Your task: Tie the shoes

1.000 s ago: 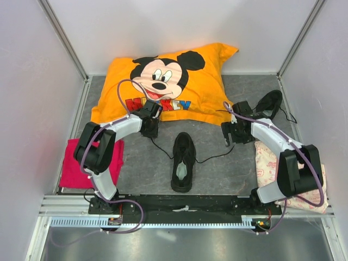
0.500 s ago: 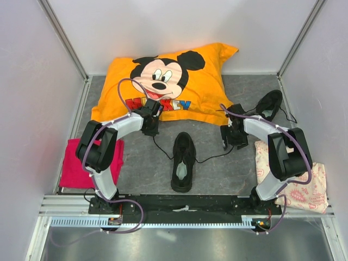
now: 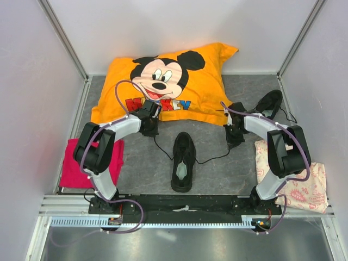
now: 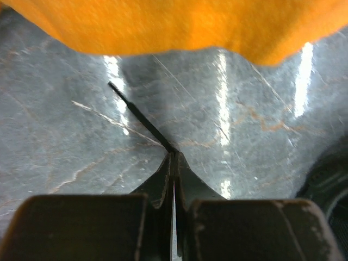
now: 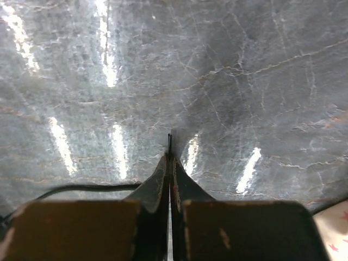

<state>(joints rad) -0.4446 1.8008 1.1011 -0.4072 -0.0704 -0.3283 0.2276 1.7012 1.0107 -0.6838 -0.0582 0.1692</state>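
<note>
- From above you cannot see either gripper's fingertips, because the wrist housings cover them. The wrist cameras show them.
- The far shoe [image 3: 270,103] sits at the far right of the desk [image 3: 212,103], partly hidden behind the right arm [image 3: 266,126]. Its laces are too thin to follow.
- In the left wrist view the middle shoe [image 4: 329,185] is only a dark, blurred sliver cut off by the right edge.
- Your left gripper [image 4: 174,160] is pinched together on the left lace [image 4: 138,117]. The lace's stiff tip sticks out toward the far left, near the edge of the orange pillow [image 4: 163,27].
- Your right gripper [image 5: 169,163] is pinched together on the right lace [image 5: 170,141]. Only a short stub shows past the fingers, and the rest curves away left along the desk.
- From above, the middle shoe [image 3: 183,160] lies between the two arms with its toe pointing far. It is all black with a pale insole showing, and an untied lace runs out to each gripper.
</note>
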